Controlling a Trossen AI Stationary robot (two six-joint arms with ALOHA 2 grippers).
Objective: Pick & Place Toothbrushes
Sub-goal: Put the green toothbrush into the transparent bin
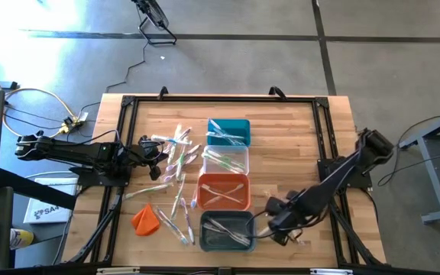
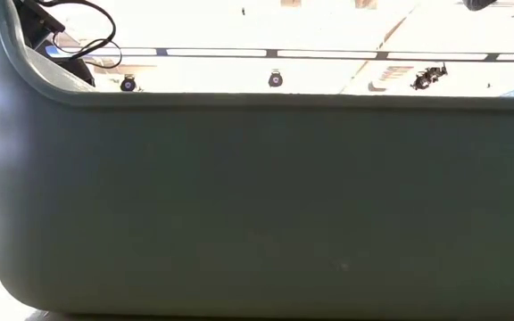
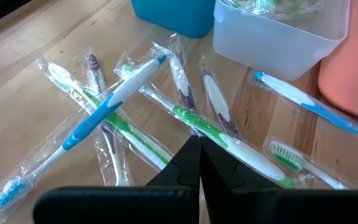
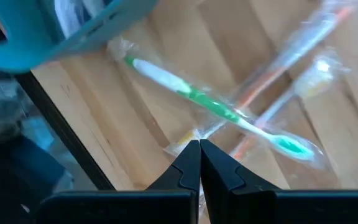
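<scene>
Glossy film-wrapped plastic toothbrushes (image 3: 114, 102) on matt wooden table (image 1: 296, 145).

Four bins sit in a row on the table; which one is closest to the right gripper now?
The grey bin, at the near end of the row next to the orange bin. The right gripper, shut, sits just beside it; the others lie farther up the table.

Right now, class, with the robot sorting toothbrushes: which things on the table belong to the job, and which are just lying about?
Job:
toothbrushes
teal bin
clear bin
orange bin
grey bin
left pincer
right pincer

Lying about:
orange cloth lump
</scene>
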